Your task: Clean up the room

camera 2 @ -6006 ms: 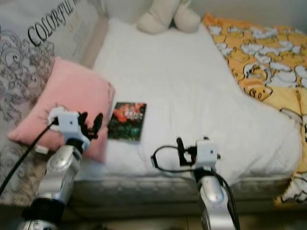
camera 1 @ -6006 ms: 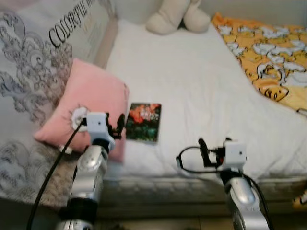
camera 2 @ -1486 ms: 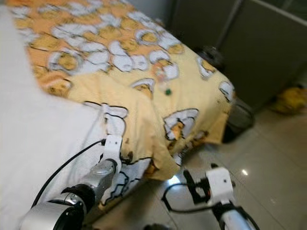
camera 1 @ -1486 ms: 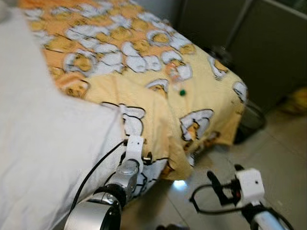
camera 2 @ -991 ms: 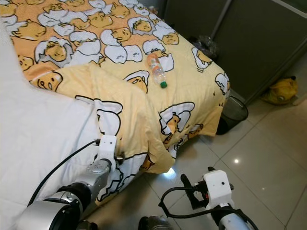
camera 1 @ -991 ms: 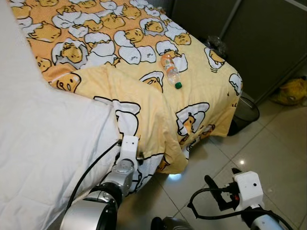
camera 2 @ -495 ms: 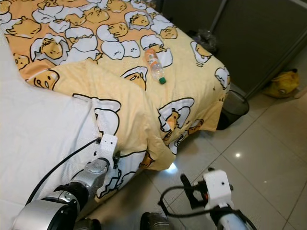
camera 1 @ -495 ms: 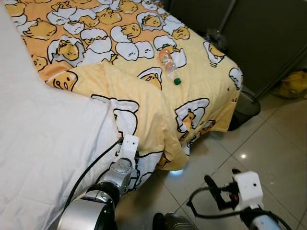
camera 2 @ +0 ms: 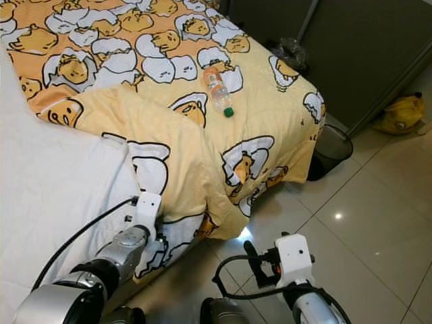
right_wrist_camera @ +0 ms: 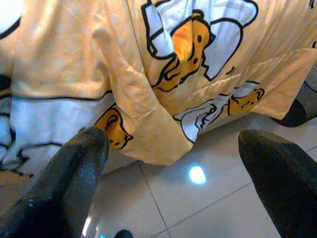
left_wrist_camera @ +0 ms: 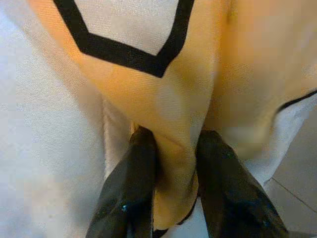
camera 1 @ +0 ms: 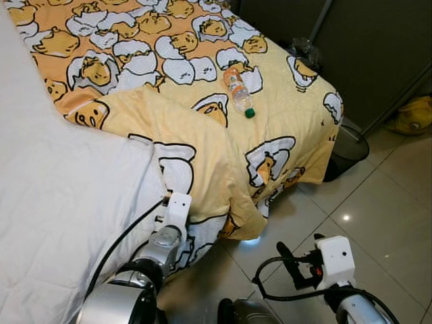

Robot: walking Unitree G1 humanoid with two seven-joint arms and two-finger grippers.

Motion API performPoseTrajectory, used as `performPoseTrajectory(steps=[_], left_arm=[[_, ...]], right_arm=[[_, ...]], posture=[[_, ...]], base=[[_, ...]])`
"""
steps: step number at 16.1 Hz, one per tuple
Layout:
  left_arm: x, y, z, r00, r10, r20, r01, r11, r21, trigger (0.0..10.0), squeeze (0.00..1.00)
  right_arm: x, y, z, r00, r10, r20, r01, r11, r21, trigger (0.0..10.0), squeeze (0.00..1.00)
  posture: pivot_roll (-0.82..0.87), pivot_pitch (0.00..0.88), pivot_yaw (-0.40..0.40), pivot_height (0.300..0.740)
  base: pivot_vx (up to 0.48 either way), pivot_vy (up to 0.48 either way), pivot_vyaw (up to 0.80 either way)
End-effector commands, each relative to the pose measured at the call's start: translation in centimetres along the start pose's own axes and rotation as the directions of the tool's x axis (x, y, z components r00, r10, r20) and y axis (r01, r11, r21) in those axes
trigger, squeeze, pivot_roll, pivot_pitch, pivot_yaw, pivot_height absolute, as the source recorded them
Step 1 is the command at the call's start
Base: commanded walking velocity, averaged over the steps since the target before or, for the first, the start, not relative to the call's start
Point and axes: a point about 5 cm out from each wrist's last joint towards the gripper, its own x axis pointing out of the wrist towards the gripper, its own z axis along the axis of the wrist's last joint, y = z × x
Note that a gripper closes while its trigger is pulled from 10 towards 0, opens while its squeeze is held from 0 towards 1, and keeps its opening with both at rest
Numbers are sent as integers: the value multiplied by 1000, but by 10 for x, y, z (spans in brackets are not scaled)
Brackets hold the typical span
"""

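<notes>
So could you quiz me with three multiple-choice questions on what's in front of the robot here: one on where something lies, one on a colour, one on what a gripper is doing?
1. Where does the plastic bottle lie?
A. on the yellow blanket
B. on the tiled floor
C. in the bin

2. What colour is the bottle's cap?
A. red
B. green
C. white

3. What is the left gripper doing?
A. hanging open over the floor
B. holding the bottle
C. pinching a fold of the blanket

Answers:
1 A, the bottle lies on its side on the blanket, near the bed's foot.
2 B, a green cap shows at its near end.
3 C, the left wrist view shows both black fingers closed on yellow cloth, while the right gripper stands open above the floor.
</notes>
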Motion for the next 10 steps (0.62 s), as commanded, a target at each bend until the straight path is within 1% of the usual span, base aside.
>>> performPoseTrajectory(steps=[1, 3, 5, 8, 10], left_arm=[[-3, 2, -20, 998, -1, -69, 3, 1000, 24, 0, 0], [-4, 7, -24, 997, 5, -75, -1, 999, 53, 0, 0], [-5, 9, -29, 996, 1, -85, 5, 998, 70, 0, 0], [-5, 7, -31, 996, -19, -84, 27, 995, 94, 0, 0], [-6, 6, -34, 995, -25, -97, 41, 985, 167, 0, 0]], right_arm=[[0, -3, -3, 1000, -23, -9, 23, 1000, -3, 10000, 0], [6, 0, -2, 1000, -19, 2, 19, 1000, 2, 10000, 0], [9, 1, -2, 1000, -19, 7, 19, 1000, 4, 10000, 0], [11, 0, -3, 1000, -21, 10, 21, 1000, 2, 10000, 0], [13, 0, -4, 1000, -24, 12, 24, 1000, 2, 10000, 0]], posture=[[-153, 119, -77, 736], [-145, 108, -69, 736], [-141, 103, -65, 736], [-137, 95, -63, 736], [-136, 88, -54, 736]], base=[[0, 0, 0], [0, 0, 0], [0, 0, 0], [0, 0, 0], [0, 0, 0]])
